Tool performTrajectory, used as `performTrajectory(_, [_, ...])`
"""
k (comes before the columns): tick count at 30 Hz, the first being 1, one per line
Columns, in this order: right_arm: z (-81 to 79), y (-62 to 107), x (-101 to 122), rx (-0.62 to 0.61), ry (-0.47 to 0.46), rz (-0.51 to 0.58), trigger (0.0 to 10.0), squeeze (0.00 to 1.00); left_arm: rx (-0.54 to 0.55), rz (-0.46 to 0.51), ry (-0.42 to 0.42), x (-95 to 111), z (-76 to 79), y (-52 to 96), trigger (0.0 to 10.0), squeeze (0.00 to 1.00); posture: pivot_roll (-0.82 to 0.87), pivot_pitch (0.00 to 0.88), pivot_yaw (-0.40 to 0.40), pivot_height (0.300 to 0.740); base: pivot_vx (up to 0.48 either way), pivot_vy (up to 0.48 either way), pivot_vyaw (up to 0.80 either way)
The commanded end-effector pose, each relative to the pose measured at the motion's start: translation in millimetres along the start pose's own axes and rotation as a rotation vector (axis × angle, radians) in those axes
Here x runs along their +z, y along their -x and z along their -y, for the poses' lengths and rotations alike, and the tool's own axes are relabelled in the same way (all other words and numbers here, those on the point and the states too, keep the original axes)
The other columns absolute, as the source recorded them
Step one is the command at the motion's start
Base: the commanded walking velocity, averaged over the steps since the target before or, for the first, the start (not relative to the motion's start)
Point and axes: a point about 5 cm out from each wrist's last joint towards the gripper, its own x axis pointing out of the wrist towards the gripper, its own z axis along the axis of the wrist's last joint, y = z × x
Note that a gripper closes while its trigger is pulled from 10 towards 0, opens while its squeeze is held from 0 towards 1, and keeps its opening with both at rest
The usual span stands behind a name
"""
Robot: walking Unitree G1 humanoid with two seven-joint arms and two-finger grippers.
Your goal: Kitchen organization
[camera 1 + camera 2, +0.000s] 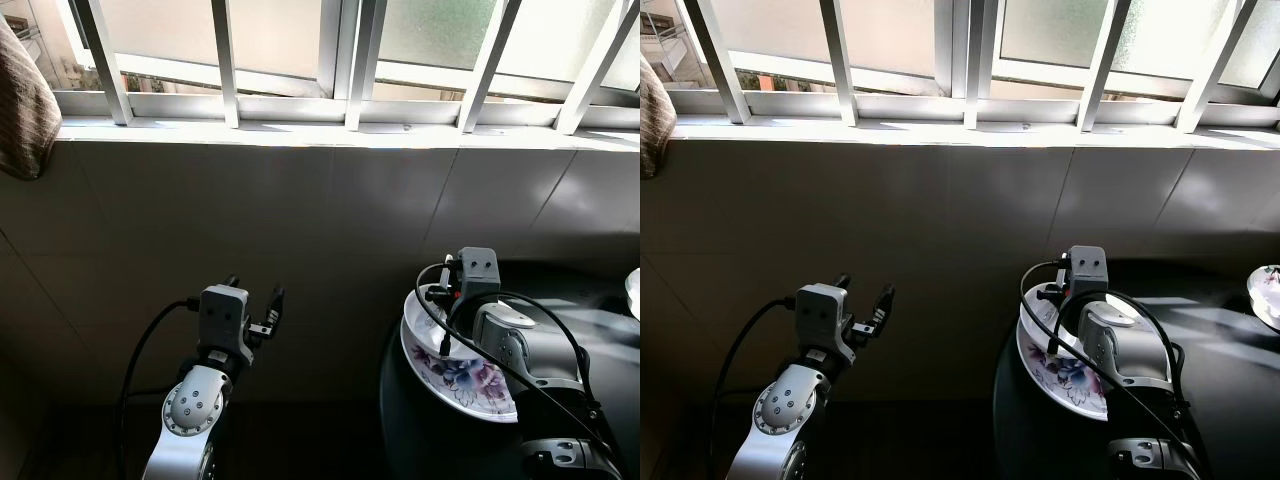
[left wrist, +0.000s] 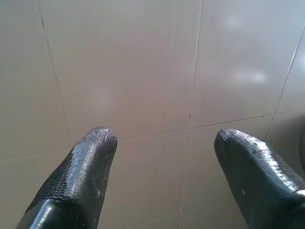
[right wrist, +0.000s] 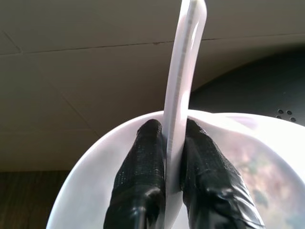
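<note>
Tiled wall (image 1: 300, 230) below a barred window (image 1: 340, 60); dark round table (image 1: 600, 330) at my right. Item: floral plate (image 1: 470, 385) on the table's near-left edge. My right gripper (image 3: 174, 138) is clamped on a thin white spoon handle (image 3: 183, 71) standing upright over it. My left gripper (image 2: 162, 143), fingers spread wide and holding nothing, faces the wall.

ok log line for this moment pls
right gripper: shut on spoon handle, over floral bowl on dark table | left gripper: open, facing tiled wall
</note>
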Motion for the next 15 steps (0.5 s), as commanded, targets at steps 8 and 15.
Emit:
performTrajectory(8, [-11.7,22.4,32.7,-0.001,0.035,0.259,0.0,0.00,0.008,0.000,0.025,-0.9,-1.5,-1.1,10.0,0.00,0.00,0.000,-0.058,0.740,0.000,0.098,0.00])
performTrajectory(15, [-21.2,28.5,38.6,0.048,0.015,0.319,0.0,0.00,-0.003,0.005,0.022,0.2,0.4,-1.5,10.0,0.00,0.00,0.000,-0.058,0.740,0.000,0.443,0.00])
